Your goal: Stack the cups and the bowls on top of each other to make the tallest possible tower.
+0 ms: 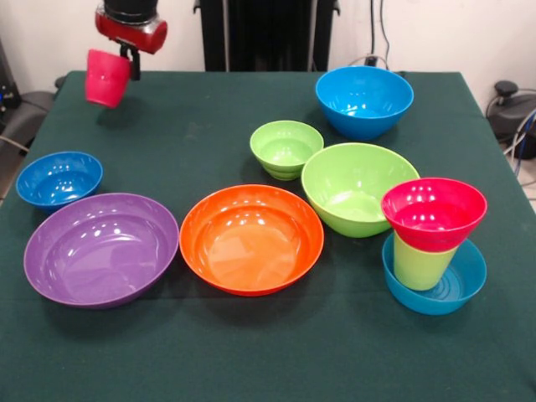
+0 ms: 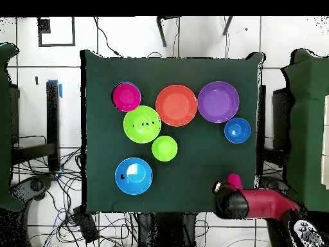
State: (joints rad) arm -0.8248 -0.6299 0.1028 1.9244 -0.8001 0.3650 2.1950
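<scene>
The tower point(image 1: 434, 247) stands near the table's point(image 1: 251, 352) front right corner in the front view: a teal bowl point(image 1: 456, 289) at the base, a green cup point(image 1: 419, 264) standing mouth up in it, and a red bowl point(image 1: 434, 213) sitting upright on the cup. The red bowl overhangs the cup on every side and looks slightly tilted.

Along the front sit the purple bowl point(image 1: 100, 247) and orange bowl point(image 1: 251, 239), with a small blue bowl point(image 1: 59, 177) behind the purple one at the left edge. Further back are the big green bowl point(image 1: 356, 186), the ribbed green bowl point(image 1: 286, 148) and the large blue bowl point(image 1: 364, 100).

At the far left corner the gripper point(image 1: 126, 59) hangs above the table, pinching the red cup point(image 1: 107, 77) by its rim; the cup is tilted and clear of the cloth.

The step in hand appears to be carrying that cup to the top of the tower. To do it well, the arm should travel high enough to clear every bowl, level the cup before descent, and centre it over the red bowl. A slow, straight-down placement matters, since a sideways nudge could tip the narrow column. Release should come only once the cup rests settled.
</scene>
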